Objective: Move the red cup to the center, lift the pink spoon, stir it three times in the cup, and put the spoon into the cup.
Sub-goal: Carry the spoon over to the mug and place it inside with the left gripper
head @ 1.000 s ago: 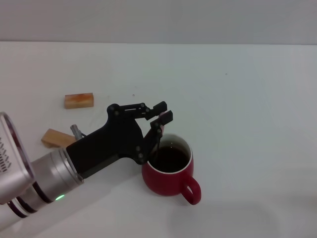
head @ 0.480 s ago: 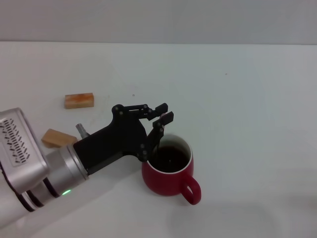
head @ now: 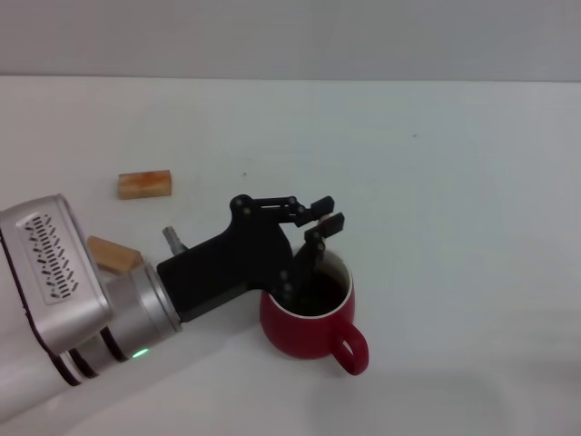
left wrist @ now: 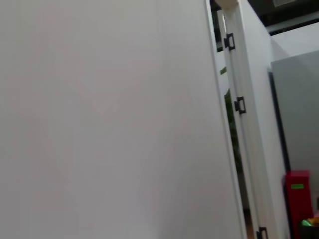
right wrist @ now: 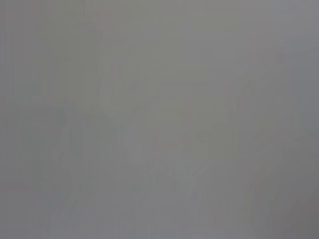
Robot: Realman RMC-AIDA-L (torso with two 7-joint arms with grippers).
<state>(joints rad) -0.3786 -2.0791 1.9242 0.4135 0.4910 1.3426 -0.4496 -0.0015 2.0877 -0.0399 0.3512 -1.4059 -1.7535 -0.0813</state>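
Left of the red cup, two tan wooden blocks lie well apart from it. The left gripper hangs over the cup's rim, fingers close together, likely pinching the pink spoon for stirring; the spoon itself cannot be made out. The right gripper is out of view.

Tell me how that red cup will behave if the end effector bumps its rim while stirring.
The rounded dark-red ceramic cup looks squat with a wide base, so it would probably slide rather than tip. Its loop handle likely stops any rolling. On the smooth white table it may skid easily. The left end effector hovers at its rim.
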